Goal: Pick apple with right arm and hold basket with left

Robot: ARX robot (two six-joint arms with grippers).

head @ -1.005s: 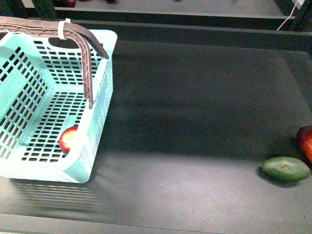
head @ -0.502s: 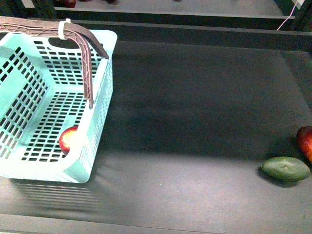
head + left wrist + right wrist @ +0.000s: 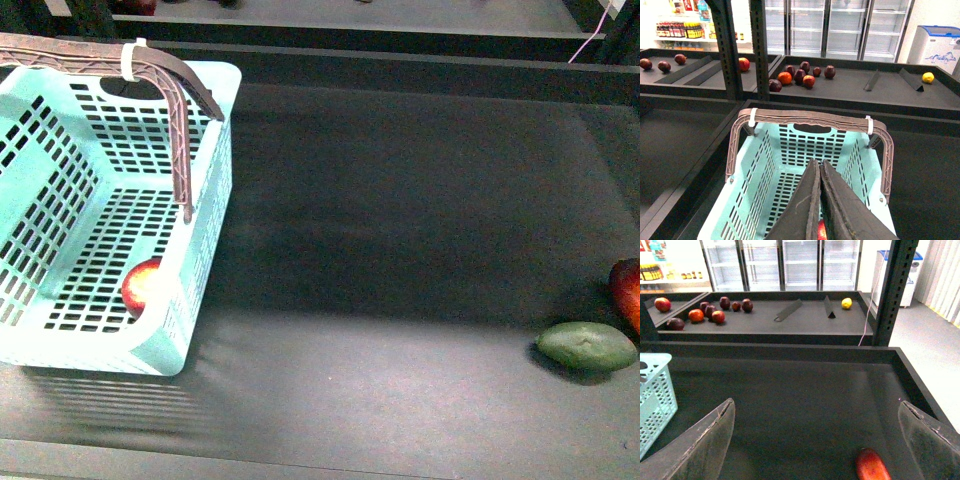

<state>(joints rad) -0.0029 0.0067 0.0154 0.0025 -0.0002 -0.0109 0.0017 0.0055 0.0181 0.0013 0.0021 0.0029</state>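
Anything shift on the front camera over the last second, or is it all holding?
Nothing visibly moved. The apple lies in the basket as before, the green fruit and the darker red fruit sit where they were, and neither arm has entered the front view.

Almost nothing differs across the front views: the green fruit (image 3: 587,347) near the right edge sits a hair lower than half a second ago (a shift so slight it may be only the camera), and the dark red fruit (image 3: 628,292) beside it shows a touch less of itself at the frame's edge
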